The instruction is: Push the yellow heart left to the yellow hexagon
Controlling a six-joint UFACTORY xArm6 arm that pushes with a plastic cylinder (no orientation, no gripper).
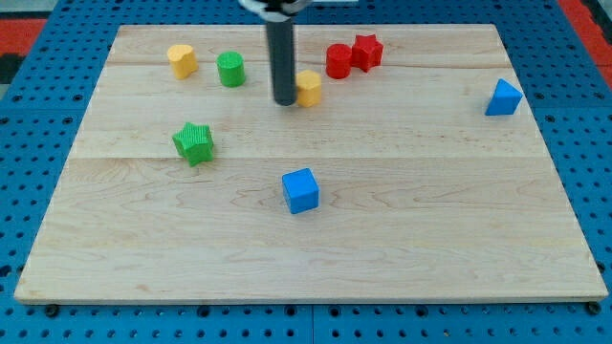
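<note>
Pale wood tabletop (316, 258), planks running across the view, set on a blue perforated base (19, 191). Eight blocks on it, most in the upper band.

Dark rod comes down from the view's top centre; my tip (284, 101) rests on the wood in the upper middle. No jaws on this rod, so nothing spread or pinched to record.

Yellow block (310, 88) sits just to the view's right of my tip, touching or very nearly touching the rod; its left side is partly hidden behind the rod, so I cannot tell heart from hexagon here.

Second yellow block (183, 60) lies near the view's upper left, well apart from my tip; its rounded top and narrower base suggest a heart, though the shape is small and not certain.

Green cylinder (230, 69) stands between that yellow block and my tip, just right of the yellow one.

Red cylinder-like block (338, 61) and red star (367, 51) touch each other, up and to the right of my tip.

Green star (194, 143) sits at the view's left, below the upper row.

Blue cube (300, 190) near the centre, below my tip, well apart.

Blue angular block (503, 98) alone at the view's right edge.
</note>
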